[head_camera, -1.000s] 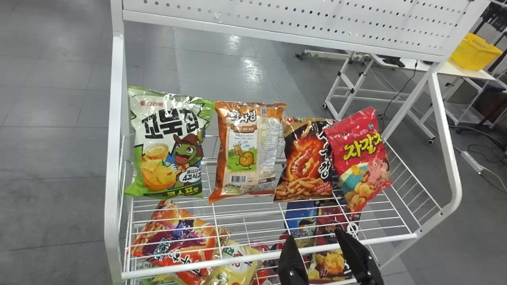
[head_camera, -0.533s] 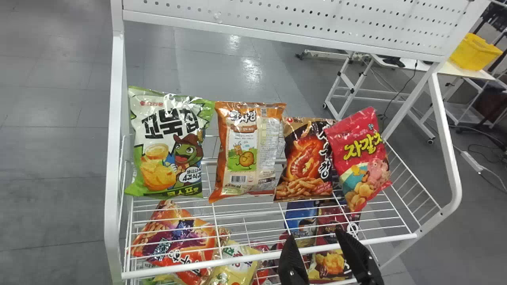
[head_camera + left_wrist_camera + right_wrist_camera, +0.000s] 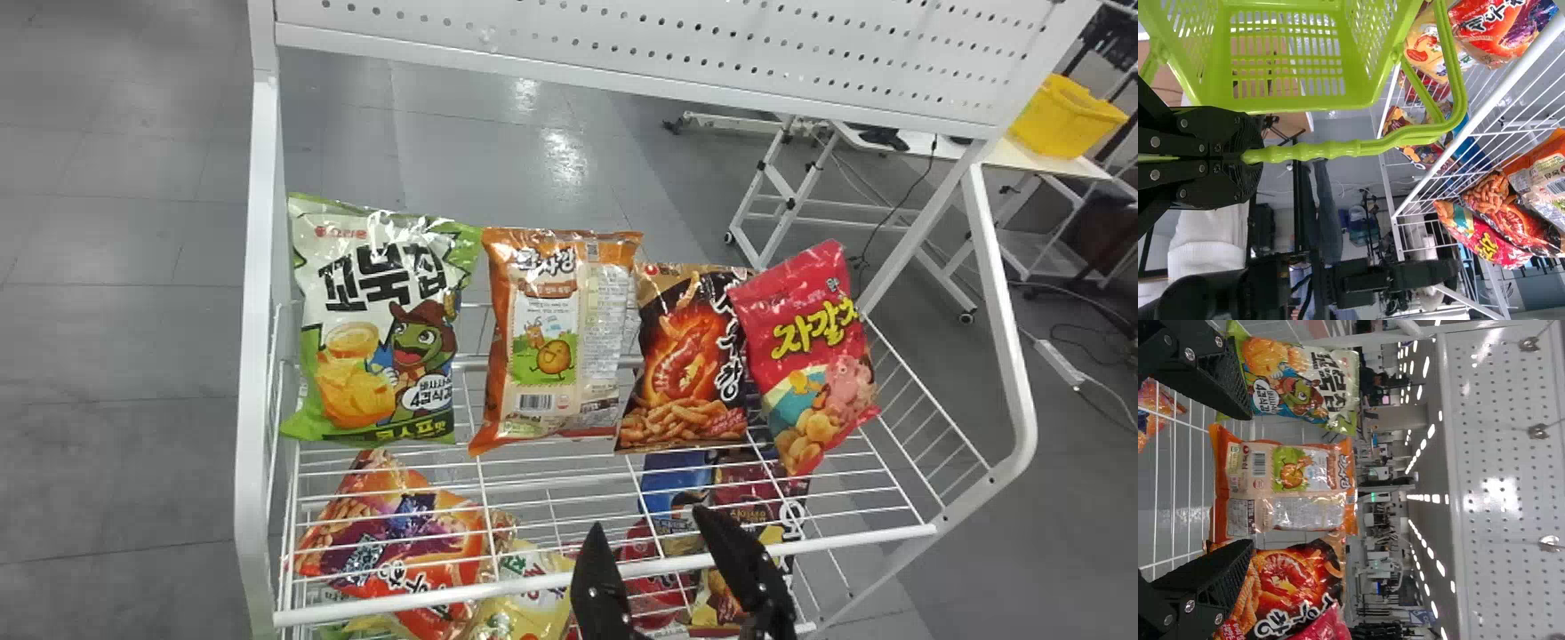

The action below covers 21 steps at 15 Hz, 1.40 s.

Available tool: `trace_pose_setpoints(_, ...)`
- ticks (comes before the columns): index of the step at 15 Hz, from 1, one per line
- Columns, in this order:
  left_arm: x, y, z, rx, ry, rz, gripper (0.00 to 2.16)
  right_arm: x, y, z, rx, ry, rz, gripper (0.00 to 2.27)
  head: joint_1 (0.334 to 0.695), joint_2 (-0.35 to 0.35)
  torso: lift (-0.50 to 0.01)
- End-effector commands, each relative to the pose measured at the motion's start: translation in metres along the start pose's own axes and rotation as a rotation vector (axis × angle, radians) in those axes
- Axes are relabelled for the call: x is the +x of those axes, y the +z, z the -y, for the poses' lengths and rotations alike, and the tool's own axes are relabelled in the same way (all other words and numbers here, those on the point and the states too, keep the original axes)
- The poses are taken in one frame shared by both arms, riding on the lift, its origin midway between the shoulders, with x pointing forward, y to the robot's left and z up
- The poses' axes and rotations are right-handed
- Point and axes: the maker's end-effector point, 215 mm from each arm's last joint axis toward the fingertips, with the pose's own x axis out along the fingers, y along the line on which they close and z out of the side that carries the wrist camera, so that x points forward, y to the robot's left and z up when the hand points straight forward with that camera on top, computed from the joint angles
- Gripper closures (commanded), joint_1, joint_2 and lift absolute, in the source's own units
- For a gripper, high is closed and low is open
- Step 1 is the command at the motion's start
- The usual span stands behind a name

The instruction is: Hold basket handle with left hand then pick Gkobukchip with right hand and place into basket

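Green-and-white Gkobukchip stands to the left of your open right tool, well apart from it

You have the Gkobukchip (image 3: 373, 320) on the upper shelf (image 3: 427, 596) of the white rack, at the left end of the row. It stands upright, with its front side turned to you. Your right tool (image 3: 653, 529) is near the front rail of this shelf, lower in the head view and to the right of the bag. Its two fingers are spread apart, with nothing between them, and they do not touch the Gkobukchip.

In the right wrist view, the space between your fingers faces mainly the orange bag (image 3: 1281, 473), which is the direct neighbour of the Gkobukchip. The left one of these fingers covers a small part of the Gkobukchip in this view. Farther to the right in the row, you see the black bag (image 3: 689, 364) and, at the right end, the red bag (image 3: 809, 356), which is tilted.

Your left tool (image 3: 1250, 157) is closed around the green handle (image 3: 1328, 150) of the basket (image 3: 1301, 103). The basket is outside the rack, near its front.
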Motion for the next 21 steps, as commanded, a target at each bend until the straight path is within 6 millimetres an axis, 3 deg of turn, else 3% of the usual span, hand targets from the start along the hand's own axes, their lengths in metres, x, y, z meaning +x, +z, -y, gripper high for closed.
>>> trace_pose_setpoints(1, 0.000, 0.000, -0.001, -0.003, 0.002, 0.002, 1.41, 0.013, 0.004, -0.011, 0.008, 0.010, 0.007, 0.16, 0.695, -0.350, -0.032)
trace_pose_setpoints(6, -0.001, 0.008, 0.001, 0.018, 0.006, 0.012, 1.41, 0.055, -0.012, -0.047, -0.024, 0.043, -0.075, 0.16, 0.695, -0.346, -0.032)
trace_pose_setpoints(14, -0.004, 0.012, -0.005, 0.010, 0.012, 0.022, 1.41, 0.121, -0.007, -0.091, -0.021, 0.052, -0.082, 0.17, 0.695, -0.153, -0.032)
trace_pose_setpoints(19, -0.006, 0.006, -0.004, 0.004, 0.016, 0.017, 1.41, 0.169, 0.001, -0.111, -0.033, 0.075, -0.042, 0.17, 0.695, -0.074, -0.032)
trace_pose_setpoints(21, -0.006, 0.004, -0.003, 0.002, 0.014, 0.014, 1.41, 0.184, -0.004, -0.128, -0.068, 0.104, -0.053, 0.17, 0.695, -0.060, -0.032)
